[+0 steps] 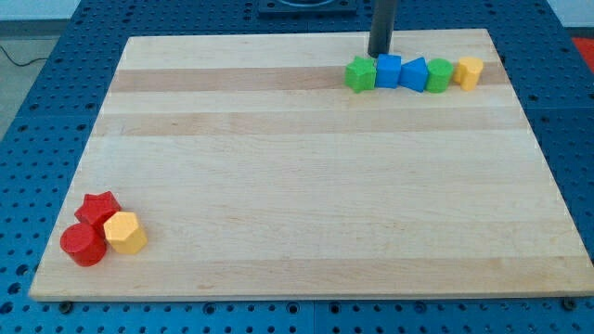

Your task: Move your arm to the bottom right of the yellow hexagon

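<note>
The yellow hexagon (125, 233) lies near the board's bottom left corner, touching a red star (97, 208) above it and a red cylinder (83, 245) to its left. My tip (380, 54) stands near the view's top, right of centre, just above a row of blocks: a green star (360, 74), a blue cube (388, 70), a blue block (414, 74), a green block (439, 75) and a small yellow block (469, 71). The tip is far from the yellow hexagon, up and to the right of it.
The wooden board (306, 186) rests on a blue perforated table (46, 111). The rod rises out of the view's top edge.
</note>
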Robot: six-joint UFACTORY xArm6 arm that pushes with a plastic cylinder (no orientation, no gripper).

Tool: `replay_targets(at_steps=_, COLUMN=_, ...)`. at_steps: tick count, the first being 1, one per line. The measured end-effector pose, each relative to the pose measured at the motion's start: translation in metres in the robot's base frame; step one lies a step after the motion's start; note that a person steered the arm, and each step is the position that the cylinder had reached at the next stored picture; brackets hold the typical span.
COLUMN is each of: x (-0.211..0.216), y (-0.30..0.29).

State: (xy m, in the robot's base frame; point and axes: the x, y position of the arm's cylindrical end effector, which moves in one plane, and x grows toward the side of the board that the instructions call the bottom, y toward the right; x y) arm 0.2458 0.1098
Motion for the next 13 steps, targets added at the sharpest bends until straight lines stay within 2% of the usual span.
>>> replay_targets(at_steps=3, x=0.022, y=-0.018)
replay_targets(at_steps=4, x=0.017, y=-0.018)
replay_targets(at_steps=5, x=-0.008, y=-0.019)
replay_targets(at_steps=6, x=-0.038, y=-0.073)
replay_targets(at_steps=7, x=-0.034, y=-0.177)
replay_targets(at_steps=8, x=0.018, y=-0.231)
replay_targets(at_steps=9, x=0.068, y=-0.23)
replay_targets(at_steps=11, x=0.09, y=-0.229)
replay_targets(at_steps=12, x=0.113, y=-0.21)
replay_targets(at_steps=13, x=0.168, y=-0.169)
